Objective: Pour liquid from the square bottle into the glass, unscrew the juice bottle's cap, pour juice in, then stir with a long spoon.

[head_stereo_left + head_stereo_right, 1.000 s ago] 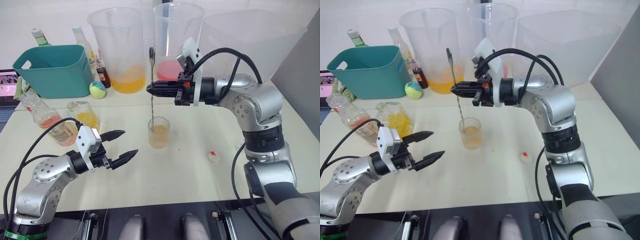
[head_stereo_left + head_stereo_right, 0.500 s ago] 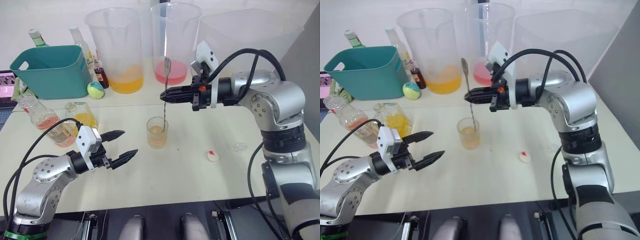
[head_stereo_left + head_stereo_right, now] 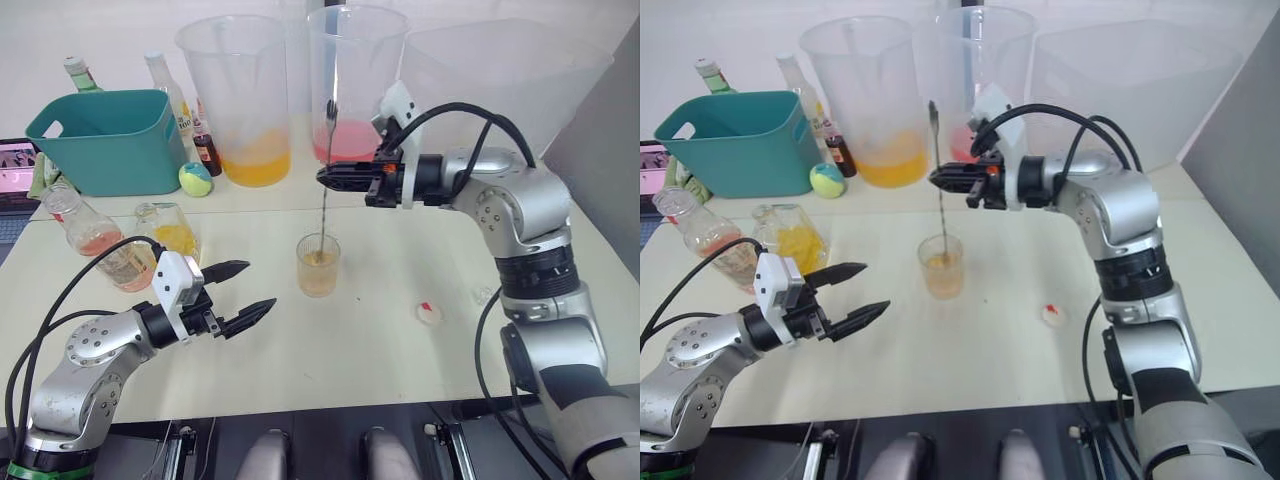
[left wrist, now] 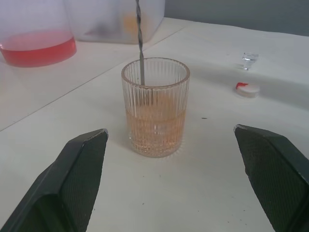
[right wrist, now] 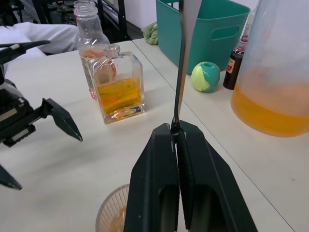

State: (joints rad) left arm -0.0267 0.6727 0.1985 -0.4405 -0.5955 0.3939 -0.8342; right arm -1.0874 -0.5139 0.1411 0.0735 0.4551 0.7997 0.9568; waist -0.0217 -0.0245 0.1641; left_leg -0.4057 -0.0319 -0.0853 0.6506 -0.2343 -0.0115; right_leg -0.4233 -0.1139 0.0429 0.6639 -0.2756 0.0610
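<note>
Two huge clear plastic pitchers stand at the back of the pale table, one holding orange liquid and one with pink liquid, with a teal tub off to the robot's left. In front of the tub sit the juice bottle, uncapped with a little pink-red liquid left in it, and just beside it the square bottle with yellow-orange liquid low inside. The right gripper hangs above the glass, its fingers pinched tight on the stem of the long spoon, which stands nearly upright with its lower end dipped in the peach-coloured drink. The left gripper waits near the glass on the robot's left, spread wide and empty, not touching anything. The juice bottle's cap lies on the table toward the robot's right, with a tiny clear stopper close by. The spoon looks stiff, thin and slick, so it is best gripped mid-stem on the twisted part. The ribbed glass looks light and breakable; hard stirring against its wall could tip it, and it stands unbraced.
</note>
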